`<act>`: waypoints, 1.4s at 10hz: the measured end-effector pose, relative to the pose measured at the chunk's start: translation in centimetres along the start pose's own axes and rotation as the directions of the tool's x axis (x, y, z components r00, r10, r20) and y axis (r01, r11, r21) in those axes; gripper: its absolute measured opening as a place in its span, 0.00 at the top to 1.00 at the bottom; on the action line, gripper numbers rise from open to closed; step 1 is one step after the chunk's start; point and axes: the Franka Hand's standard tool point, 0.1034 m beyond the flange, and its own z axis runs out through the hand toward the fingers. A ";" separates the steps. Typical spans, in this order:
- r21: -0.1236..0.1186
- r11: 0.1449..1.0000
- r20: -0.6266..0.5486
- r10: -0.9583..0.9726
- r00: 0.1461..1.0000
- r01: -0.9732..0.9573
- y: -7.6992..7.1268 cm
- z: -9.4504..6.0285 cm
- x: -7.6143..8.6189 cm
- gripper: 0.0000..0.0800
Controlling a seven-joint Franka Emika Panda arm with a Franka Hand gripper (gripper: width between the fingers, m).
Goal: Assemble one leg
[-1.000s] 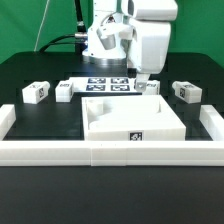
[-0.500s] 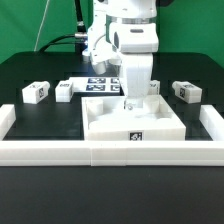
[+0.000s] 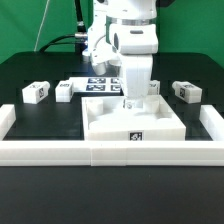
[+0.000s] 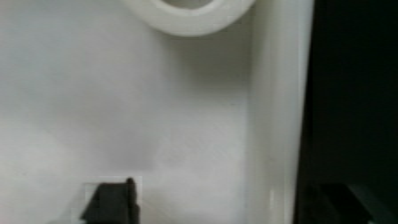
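Several legs, small white blocks with tags, lie on the black table: two at the exterior view's left (image 3: 35,92) (image 3: 65,91), one at its right (image 3: 186,91) and one (image 3: 153,88) just behind the arm. My gripper (image 3: 130,102) is low over the large flat white panel (image 3: 105,125), far from the outer legs. In the wrist view the gripper (image 4: 231,203) is open. One dark finger (image 4: 112,203) is over the panel's surface (image 4: 125,110); the other is dim against the dark table past the panel's edge. A round socket (image 4: 196,12) shows ahead. It holds nothing.
The marker board (image 3: 100,85) lies behind the panel. Long white border rails run along the front (image 3: 110,152) and up both sides (image 3: 8,120) (image 3: 213,120). The arm's base (image 3: 100,40) stands at the back.
A second ago the gripper was higher and nearer the exterior view's right; it moved left and down onto the panel. No movement in the last half second.
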 end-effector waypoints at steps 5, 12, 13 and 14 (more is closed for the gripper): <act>0.001 1.000 0.000 0.000 1.000 0.000 -0.1 0.0 0.0 0.93; -0.003 0.999 -0.001 0.037 0.999 -0.037 0.2 -0.1 0.7 0.93; -0.010 0.999 -0.003 0.051 0.999 -0.052 0.8 -0.3 1.7 0.93; -0.015 0.999 -0.007 0.052 0.999 -0.052 1.5 -0.2 2.5 0.93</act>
